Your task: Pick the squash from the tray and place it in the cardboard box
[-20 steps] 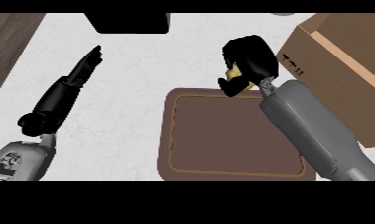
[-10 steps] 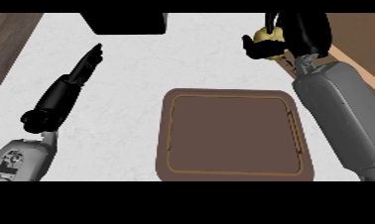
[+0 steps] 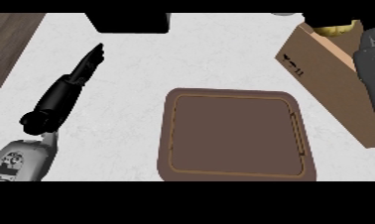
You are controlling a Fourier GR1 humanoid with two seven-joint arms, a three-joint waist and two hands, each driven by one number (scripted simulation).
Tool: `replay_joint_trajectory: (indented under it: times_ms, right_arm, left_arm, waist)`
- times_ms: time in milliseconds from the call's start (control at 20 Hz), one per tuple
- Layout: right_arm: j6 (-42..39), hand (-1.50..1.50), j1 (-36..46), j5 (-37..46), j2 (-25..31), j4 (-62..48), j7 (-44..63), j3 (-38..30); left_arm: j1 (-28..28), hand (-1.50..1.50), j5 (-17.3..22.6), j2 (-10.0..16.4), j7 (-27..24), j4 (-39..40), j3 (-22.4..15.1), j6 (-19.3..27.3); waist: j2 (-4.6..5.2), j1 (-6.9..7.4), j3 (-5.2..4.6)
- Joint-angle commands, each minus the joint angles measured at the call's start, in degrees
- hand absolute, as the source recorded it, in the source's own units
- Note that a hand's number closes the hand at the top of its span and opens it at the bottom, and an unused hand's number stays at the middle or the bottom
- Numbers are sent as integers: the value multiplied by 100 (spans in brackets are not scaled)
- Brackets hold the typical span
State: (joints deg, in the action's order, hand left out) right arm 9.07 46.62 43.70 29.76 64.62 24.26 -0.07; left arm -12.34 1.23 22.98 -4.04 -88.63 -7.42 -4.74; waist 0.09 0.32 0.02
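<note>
The right hand [image 3: 328, 19], at the view's top right edge, curls over the yellow squash [image 3: 336, 30] and holds it above the open box [image 3: 322, 77]. The tray [image 3: 167, 134] lies beside the box on the surface [image 3: 219, 54]. The left hand [image 3: 86, 64] rests with fingers straight, holding nothing.

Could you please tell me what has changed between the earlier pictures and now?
The right hand, with the squash just below it, swung rightward and away from over the tray's far edge to above the cardboard box. It is now mostly cut off at the view's top right, and whether it has let go cannot be seen. The left hand, open at the left, and the tray stayed put.
</note>
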Motion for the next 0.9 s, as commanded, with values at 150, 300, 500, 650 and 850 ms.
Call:
replay_joint_trajectory:
  times_ms: [150,300,500,650,850]
  right_arm:
    - [-265,150,67,162,557,-1433,-814,-233]
    - [-1193,150,66,-180,929,-2023,-1011,-394]
    - [-1791,150,140,-247,1351,-2785,-1701,-478]
    - [-2001,150,139,-223,1435,-3330,-2185,-476]
    - [-2733,150,502,-45,1771,-4027,-2210,-399]
  left_arm:
    - [-93,0,-57,-164,-79,248,68,-93]
    - [43,0,80,120,-197,25,215,-331]
    - [107,0,-206,-193,-175,-68,-38,-84]
    - [-236,0,-248,-351,205,-95,-59,33]
    - [-107,0,-170,-154,69,-72,113,-191]
  waist:
    - [24,38,-1]
    - [32,99,1]
    - [39,104,4]
    - [53,99,9]
    - [57,163,6]
